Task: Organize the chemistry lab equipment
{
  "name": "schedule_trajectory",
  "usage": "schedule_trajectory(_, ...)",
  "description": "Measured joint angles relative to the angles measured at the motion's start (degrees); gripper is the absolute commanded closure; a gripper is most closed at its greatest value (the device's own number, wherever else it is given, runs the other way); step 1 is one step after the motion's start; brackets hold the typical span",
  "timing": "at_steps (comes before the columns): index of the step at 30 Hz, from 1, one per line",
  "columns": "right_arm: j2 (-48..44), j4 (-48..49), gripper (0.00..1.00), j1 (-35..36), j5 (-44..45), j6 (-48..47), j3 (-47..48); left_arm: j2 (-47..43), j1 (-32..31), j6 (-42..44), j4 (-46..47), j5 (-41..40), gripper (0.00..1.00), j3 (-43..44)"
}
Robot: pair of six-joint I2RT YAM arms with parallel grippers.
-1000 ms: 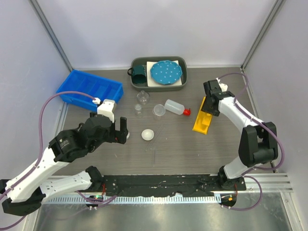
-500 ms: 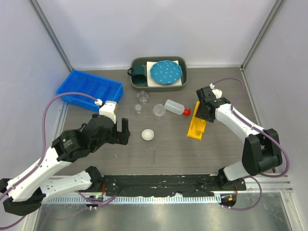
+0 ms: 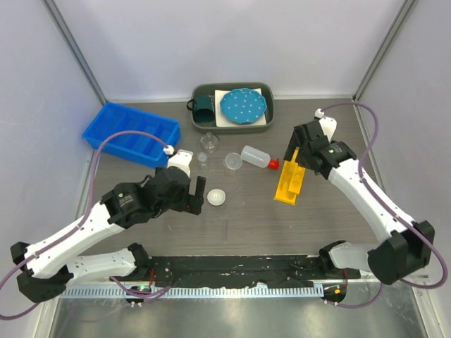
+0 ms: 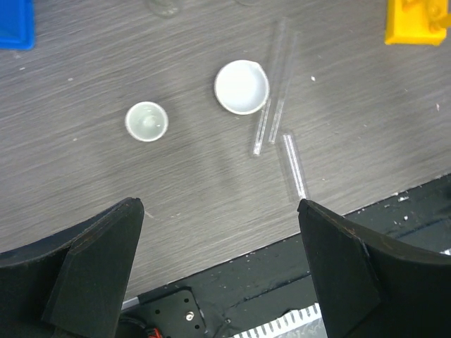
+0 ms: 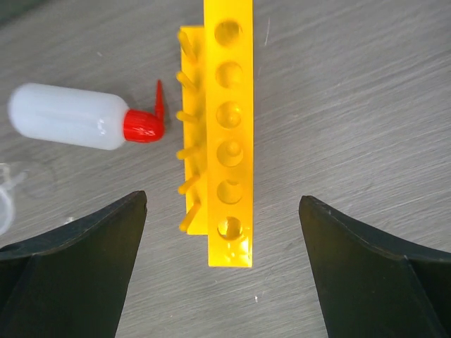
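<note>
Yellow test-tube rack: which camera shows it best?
Right wrist: the yellow rack fills the centre, six holes and side pegs visible. Top external shows the rack small; left wrist catches only one corner.

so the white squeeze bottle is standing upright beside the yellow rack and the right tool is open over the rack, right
No, the white squeeze bottle lies on its side beside the yellow rack, as the right wrist view shows. The right tool is indeed open over the rack.
</note>
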Motion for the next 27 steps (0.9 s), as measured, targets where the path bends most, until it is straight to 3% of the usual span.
schedule_trajectory(6,-8.17,-4.07,0.04,0.66,2.23,-3.04,5.31,5.09,-6.58,-2.62,6.45,0.61,0.04,-2.95)
schedule_trajectory(10,-10.88,-5.86,0.03,1.11,1.51,-4.66,6.23,9.97,-9.51,-5.05,12.41,0.57,0.10,-8.39)
schedule_trajectory(17,-12.90,-7.63,0.03,2.38,-1.70,-6.25,6.25,15.06,-9.99,-7.21,20.46,0.09,0.17,-18.67)
schedule_trajectory(27,-14.53,-8.13,0.03,2.82,-3.91,-6.60,6.32,19.47,-9.94,-6.56,28.85,-2.08,0.28,-22.01)
